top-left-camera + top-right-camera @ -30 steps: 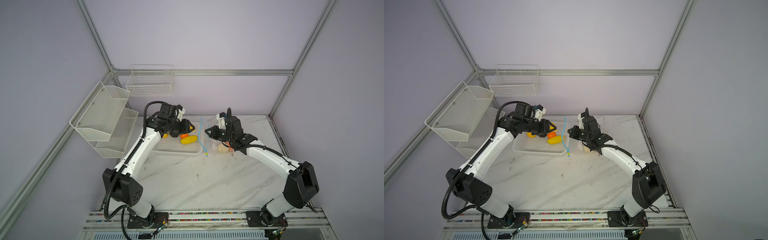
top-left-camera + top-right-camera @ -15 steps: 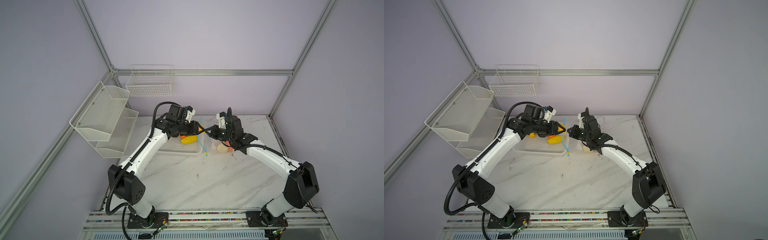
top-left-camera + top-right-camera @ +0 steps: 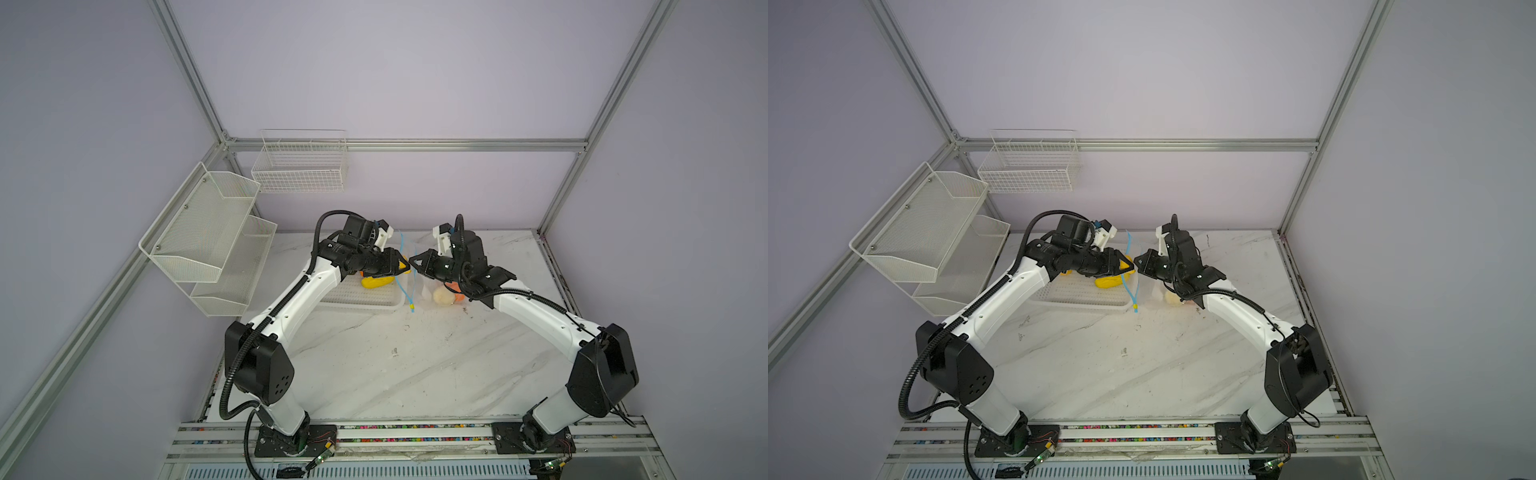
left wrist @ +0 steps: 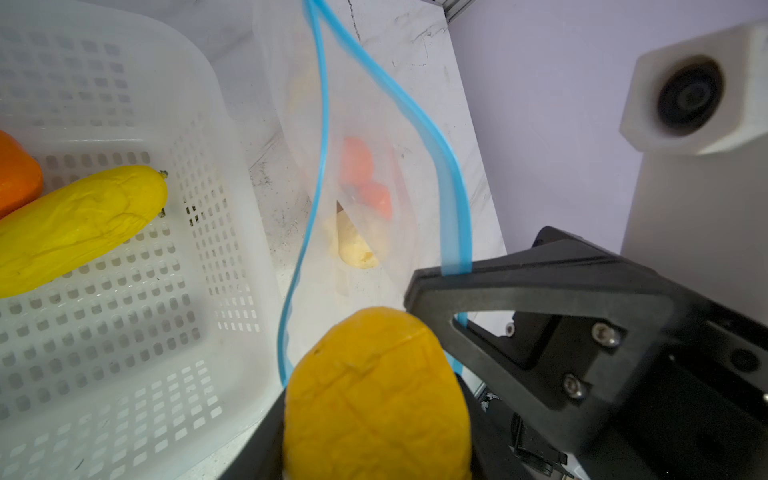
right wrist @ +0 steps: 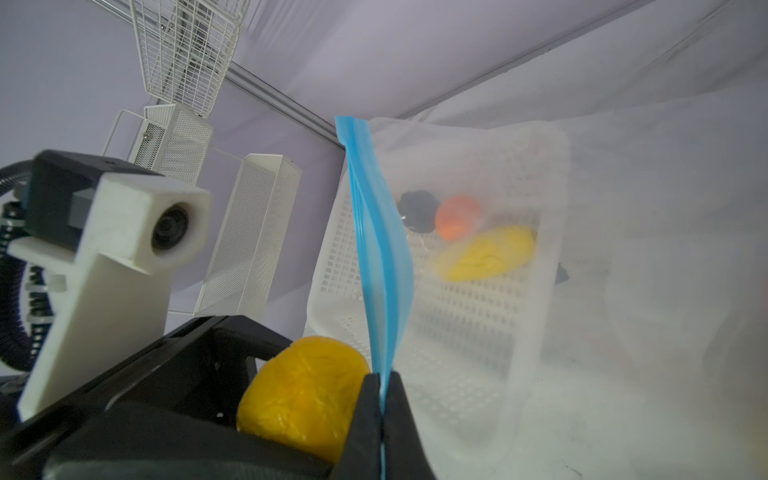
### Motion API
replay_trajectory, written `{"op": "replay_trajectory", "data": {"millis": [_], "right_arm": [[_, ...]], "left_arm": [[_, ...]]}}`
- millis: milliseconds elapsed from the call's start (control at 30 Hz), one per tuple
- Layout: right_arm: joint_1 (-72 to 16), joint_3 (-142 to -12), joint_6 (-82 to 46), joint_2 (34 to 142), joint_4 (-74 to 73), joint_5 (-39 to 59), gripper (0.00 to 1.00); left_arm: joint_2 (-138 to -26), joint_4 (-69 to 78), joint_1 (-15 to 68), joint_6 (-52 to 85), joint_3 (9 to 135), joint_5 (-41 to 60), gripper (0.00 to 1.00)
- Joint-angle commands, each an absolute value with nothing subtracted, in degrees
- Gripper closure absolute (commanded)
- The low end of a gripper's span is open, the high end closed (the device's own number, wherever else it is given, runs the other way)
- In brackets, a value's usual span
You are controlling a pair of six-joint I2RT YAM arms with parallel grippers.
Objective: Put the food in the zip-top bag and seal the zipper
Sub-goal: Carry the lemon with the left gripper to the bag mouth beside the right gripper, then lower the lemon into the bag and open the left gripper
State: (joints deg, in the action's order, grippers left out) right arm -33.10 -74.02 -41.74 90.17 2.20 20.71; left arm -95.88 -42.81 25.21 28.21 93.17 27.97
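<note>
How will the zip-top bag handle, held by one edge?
Probably floppy: the zipper bends loosely away from the right gripper. Likely thin, light: the basket shows through the zip-top bag. Mouth may collapse if released.

Deep yellow-orange on the scored fruit [image 4: 376, 399], criss-cross grooves over the skin. Light blue along the zipper [image 4: 453, 199], yellow on the slider tab [image 3: 412, 308]. Clear, faintly milky zip-top bag [image 4: 399, 124], showing orange pieces [image 4: 357, 164] and a cream-white lump [image 4: 353, 249]. White basket [image 4: 124, 332], gridded with small holes, holding a bright yellow elongated fruit [image 4: 79, 224], an orange ball [image 5: 457, 216] and a dark grey-black piece [image 5: 417, 210]. White tabletop [image 3: 415, 365], grey-veined.
</note>
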Motion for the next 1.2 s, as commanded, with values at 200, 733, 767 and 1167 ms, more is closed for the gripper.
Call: {"op": "replay_trajectory", "data": {"millis": [200, 733, 767, 1167], "right_arm": [[-32.9, -76.3, -42.4, 87.9, 1.2, 21.8, 1.00], [-32.9, -75.9, -43.1, 87.4, 0.7, 22.0, 1.00], [-32.9, -75.9, -43.1, 87.4, 0.7, 22.1, 1.00], [-32.9, -75.7, -43.1, 87.4, 0.4, 22.3, 1.00]], "left_arm": [[-96.5, -42.5, 25.5, 24.8, 91.4, 27.9, 0.62], [-99.0, -46.6, 27.0, 25.8, 95.3, 23.9, 0.58], [-99.1, -46.6, 27.1, 25.9, 95.2, 23.7, 0.57], [-99.5, -46.9, 28.4, 26.2, 97.8, 24.0, 0.32]]}}
